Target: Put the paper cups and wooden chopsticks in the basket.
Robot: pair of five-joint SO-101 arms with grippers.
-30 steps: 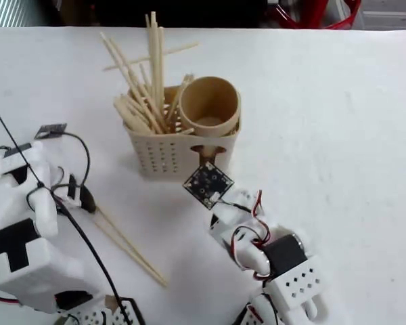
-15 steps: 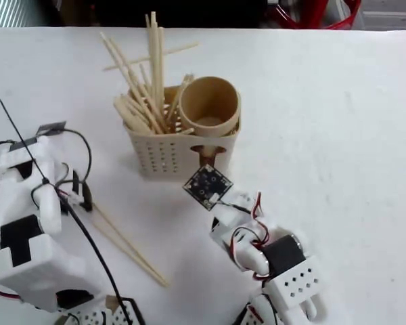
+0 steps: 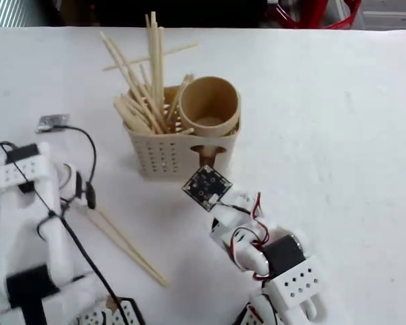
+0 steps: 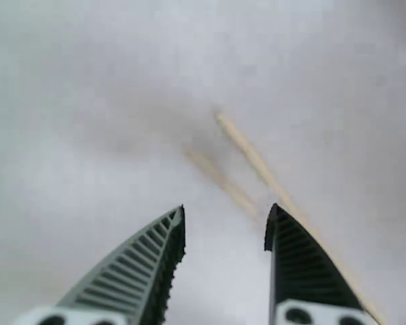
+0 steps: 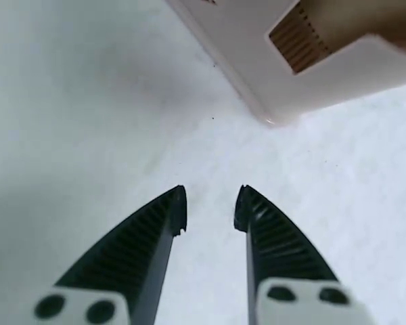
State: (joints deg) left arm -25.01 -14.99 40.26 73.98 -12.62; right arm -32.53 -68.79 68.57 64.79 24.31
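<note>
Pale tones on a white table (image 3: 338, 122)
The cream basket (image 3: 164, 154) is showing a dotted grid of holes; the paper cup (image 3: 210, 105) is looking tan, the chopsticks (image 3: 125, 242) pale beige.

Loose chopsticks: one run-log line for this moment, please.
left gripper: open, above loose chopsticks | right gripper: open, empty, near basket | paper cup: in basket | pending: loose chopsticks into basket

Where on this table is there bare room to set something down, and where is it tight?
Widest bare patch: the table right of the basket, out to its edge. A smaller one lies left of the basket, toward the far edge. Crowded: in front of the basket, where the loose chopsticks lie under the left gripper and the right gripper sits near the basket wall.
</note>
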